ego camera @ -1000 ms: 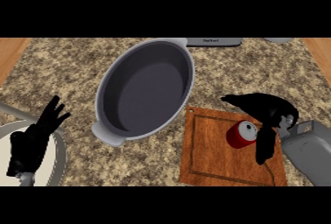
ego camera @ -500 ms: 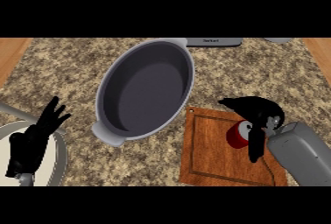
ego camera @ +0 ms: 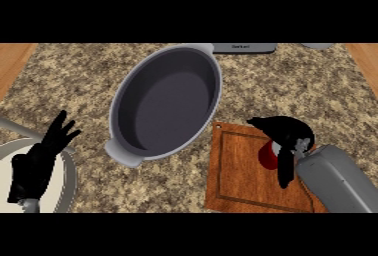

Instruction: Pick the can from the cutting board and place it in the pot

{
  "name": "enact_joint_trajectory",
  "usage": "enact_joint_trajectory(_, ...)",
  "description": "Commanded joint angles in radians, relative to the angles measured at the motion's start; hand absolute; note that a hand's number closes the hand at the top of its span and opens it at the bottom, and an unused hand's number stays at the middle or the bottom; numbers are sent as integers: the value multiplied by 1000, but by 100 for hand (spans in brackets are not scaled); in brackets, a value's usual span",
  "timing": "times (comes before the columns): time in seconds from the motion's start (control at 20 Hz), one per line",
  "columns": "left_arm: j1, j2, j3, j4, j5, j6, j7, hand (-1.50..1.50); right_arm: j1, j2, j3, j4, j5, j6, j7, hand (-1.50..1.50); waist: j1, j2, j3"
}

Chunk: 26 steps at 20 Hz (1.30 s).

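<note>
Head view: right robot hand [ego camera: 286,136] has come down over the red can [ego camera: 267,155] on the cutting board [ego camera: 244,185] since a second ago, fingers not yet closed round it. Pot [ego camera: 166,102] beside the board holds nothing. Left robot hand [ego camera: 40,155] rests open at lower left of the desk [ego camera: 295,80].

speckled tan-and-brown granite counter [ego camera: 81,85] fills view. warm wooden strips along far left [ego camera: 13,60] and far right [ego camera: 363,57] edges. grey flat item [ego camera: 244,48] at top edge, another pale grey item [ego camera: 319,46] just right of it. light even, soft shadows.
</note>
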Motion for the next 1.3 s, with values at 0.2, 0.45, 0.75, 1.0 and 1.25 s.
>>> enact_joint_trajectory(0.2, 25, 23, 75, -40, -19, -10, 52, 0, -1, 13, 44, 45, 107, -12, -162, 150, 4, 5, -5)
enact_joint_trajectory(0.45, 2, -16, 89, 71, -36, -39, -15, 0, -45, 14, -37, 42, 112, 41, -174, 150, -1, 5, -6)
enact_joint_trajectory(0.75, -20, 27, 141, 50, -11, -72, 11, 0, -21, 213, -9, 6, 148, -22, -1, 150, -1, 4, -6)
enact_joint_trajectory(1.0, -31, -16, 46, 15, -56, -60, 8, 0, -96, 418, 131, 9, 169, -256, 254, 150, 89, 13, -8)
enact_joint_trajectory(1.25, -68, -18, 20, 34, -61, -81, 21, 0, -237, 423, 239, 38, 194, -418, 485, 150, 137, 14, -9)
